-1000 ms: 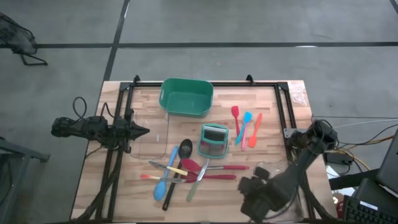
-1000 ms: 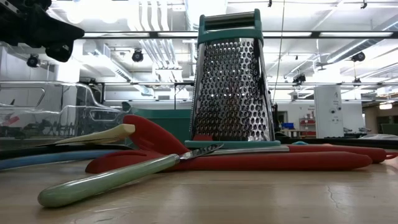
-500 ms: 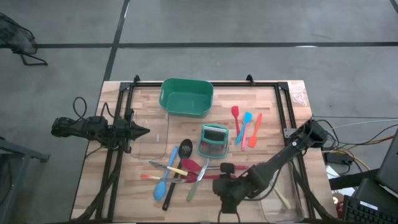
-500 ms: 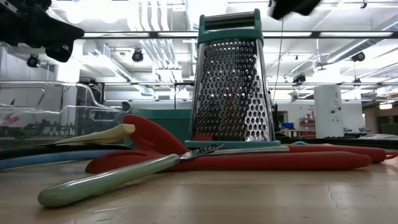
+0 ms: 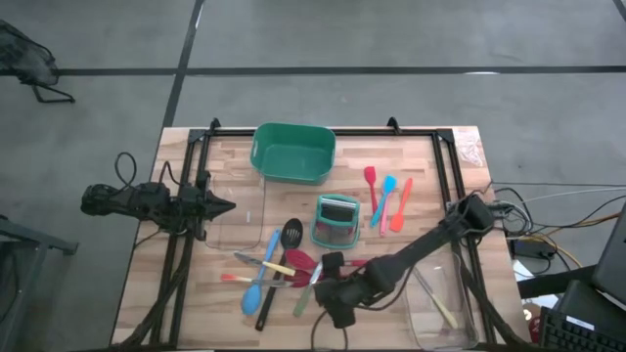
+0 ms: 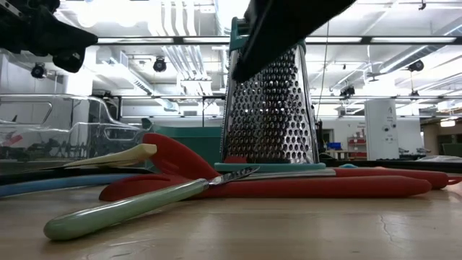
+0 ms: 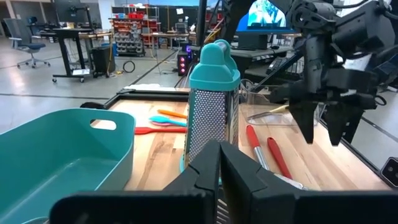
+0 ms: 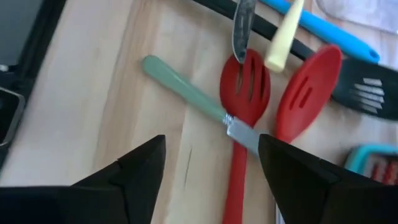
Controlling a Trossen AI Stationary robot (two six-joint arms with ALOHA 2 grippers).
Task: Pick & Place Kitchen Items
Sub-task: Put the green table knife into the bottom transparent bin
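Observation:
The kitchen items lie in a loose pile (image 5: 279,266) on the near part of the table: a green-handled knife (image 8: 186,92), two red slotted spoons (image 8: 245,87), a blue spoon (image 5: 256,284) and a black slotted spoon (image 5: 284,244). Four small spatulas (image 5: 387,202) lie apart at the far right. My right gripper (image 5: 328,284) hangs open above the pile's right side, fingers pointing down at a slant and touching nothing (image 8: 211,149). My left gripper (image 5: 223,205) is shut and level at the table's left side.
A box grater (image 5: 337,220) stands upright just beyond the pile. A green tub (image 5: 293,152) sits at the far edge. One clear tray (image 5: 440,308) is at the near right and another (image 5: 240,220) lies under my left gripper. Black frame rails line the table's sides.
My right gripper has swung from above the clear tray at the near right toward the table's left, sinking and rolling its wrist, and now stands over the utensil pile. The utensils have not moved.

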